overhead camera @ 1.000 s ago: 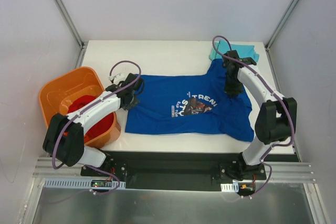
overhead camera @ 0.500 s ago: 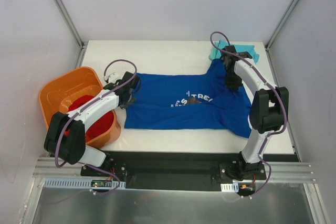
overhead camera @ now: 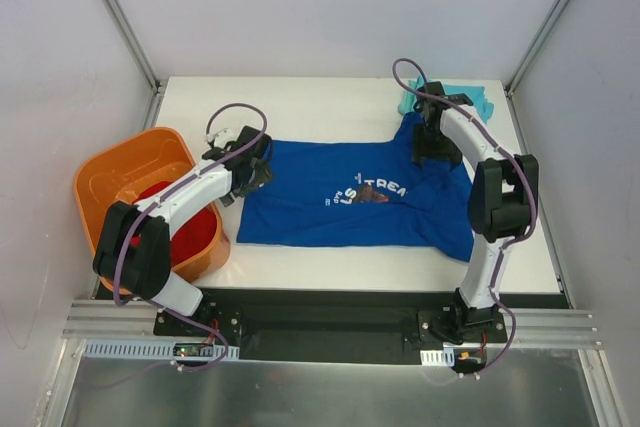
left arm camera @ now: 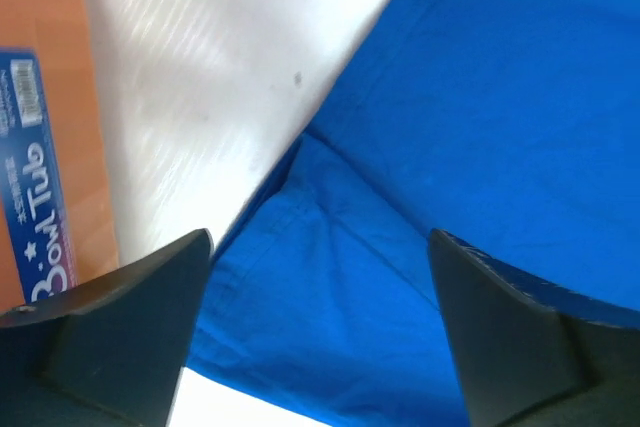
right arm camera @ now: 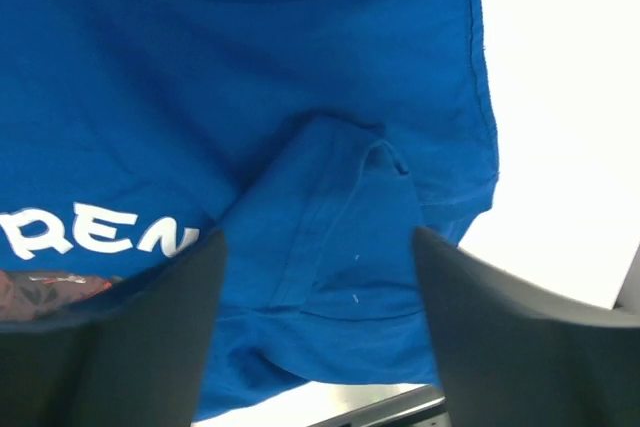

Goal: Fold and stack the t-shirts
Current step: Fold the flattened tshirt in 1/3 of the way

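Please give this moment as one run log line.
blue t-shirt spread on table | left gripper open over its left edge | right gripper open over its right side

arms (overhead camera: 195, 193): white links, black joints | cables (overhead camera: 240, 109): purple, looped | tool fingers (left arm camera: 110, 337): dark grey wedges

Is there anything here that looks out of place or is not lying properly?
The royal blue shirt does not lie flat: a crease runs across its chest graphic, so the lettering looks broken. Its far right corner seems to touch the teal shirt. Nothing else stands out.
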Tool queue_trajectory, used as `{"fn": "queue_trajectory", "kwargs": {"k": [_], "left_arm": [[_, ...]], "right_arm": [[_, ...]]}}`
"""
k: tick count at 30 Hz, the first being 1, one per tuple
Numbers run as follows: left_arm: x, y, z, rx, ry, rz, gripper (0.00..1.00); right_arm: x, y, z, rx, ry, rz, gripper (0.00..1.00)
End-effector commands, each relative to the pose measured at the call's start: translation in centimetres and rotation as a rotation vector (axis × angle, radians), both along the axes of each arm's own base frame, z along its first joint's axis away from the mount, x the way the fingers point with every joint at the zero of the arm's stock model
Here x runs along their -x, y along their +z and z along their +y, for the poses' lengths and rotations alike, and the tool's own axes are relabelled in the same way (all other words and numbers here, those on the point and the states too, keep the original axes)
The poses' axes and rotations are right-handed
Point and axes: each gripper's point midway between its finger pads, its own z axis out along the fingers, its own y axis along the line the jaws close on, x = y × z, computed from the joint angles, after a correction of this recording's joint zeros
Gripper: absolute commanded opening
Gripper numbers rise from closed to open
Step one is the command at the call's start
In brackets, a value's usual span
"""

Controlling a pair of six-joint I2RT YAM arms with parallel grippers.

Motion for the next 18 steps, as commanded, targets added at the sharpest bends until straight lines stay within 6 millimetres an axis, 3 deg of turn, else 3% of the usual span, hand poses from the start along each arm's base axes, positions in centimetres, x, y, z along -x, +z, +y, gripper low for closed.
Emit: {"fn": "queue_trajectory", "kwargs": {"k": [1, 2, 3, 4, 5, 6, 7, 8, 9, 10, 11, 13, 14, 16, 18], "left_arm": [[-1.4, 3.8, -2.2, 0.058, -0.086, -0.098, 0.99], [-1.5, 4.2, -2.7, 0.066, -0.113, -0.11, 0.99], [-1.6, 4.9, -3.7, 0.086, -0.147, -0.133, 0.99], [-1.5, 5.3, -4.8, 0.114, -0.185, -0.14, 0.99], [-1.3, 5.7, -5.5, 0.133, -0.216, -0.149, 0.99], [-1.0, 6.0, -6.7, 0.154, -0.253, -0.16, 0.99], [-0.5, 5.8, -7.6, 0.177, -0.286, -0.151, 0.99], [-0.1, 5.8, -8.1, 0.187, -0.307, -0.151, 0.99], [0.2, 5.7, -8.9, 0.205, -0.329, -0.156, 0.99], [1.4, 4.7, -9.9, 0.233, -0.367, -0.121, 0.99], [2.0, 4.3, -10.5, 0.257, -0.383, -0.113, 0.99], [3.2, 2.4, -11.4, 0.302, -0.414, -0.085, 0.99], [4.0, 1.6, -12.1, 0.34, -0.428, -0.058, 0.99], [5.1, -0.5, -12.0, 0.359, -0.425, -0.02, 0.99], [5.9, -1.9, -11.8, 0.363, -0.421, 0.017, 0.99]], "right_arm": [[0.5, 3.0, -0.9, 0.013, -0.048, -0.054, 0.88], [1.0, 3.5, -1.1, 0.014, -0.086, -0.074, 0.99], [2.5, 2.8, -1.5, 0.015, -0.105, -0.055, 0.97], [3.5, 4.2, -1.9, -0.001, -0.134, -0.101, 0.97], [4.5, 4.3, -2.4, -0.028, -0.188, -0.112, 0.97], [7.1, 2.3, -3.1, -0.036, -0.223, -0.06, 0.97], [8.5, 3.4, -2.8, -0.112, -0.24, -0.101, 0.97], [10.1, 2.7, -4.0, -0.154, -0.313, -0.091, 0.97], [12.5, 0.6, -4.4, -0.19, -0.345, -0.048, 0.97], [13.8, 1.1, -3.9, -0.284, -0.362, -0.08, 0.97], [14.9, 0.6, -5.2, -0.326, -0.442, -0.087, 0.97], [17.5, -0.7, -5.2, -0.409, -0.479, -0.072, 0.99], [18.3, -1.1, -6.4, -0.415, -0.543, -0.075, 0.99], [19.6, -2.0, -6.6, -0.442, -0.56, -0.05, 0.94], [19.6, -2.5, -6.9, -0.458, -0.575, -0.055, 0.87]]}}
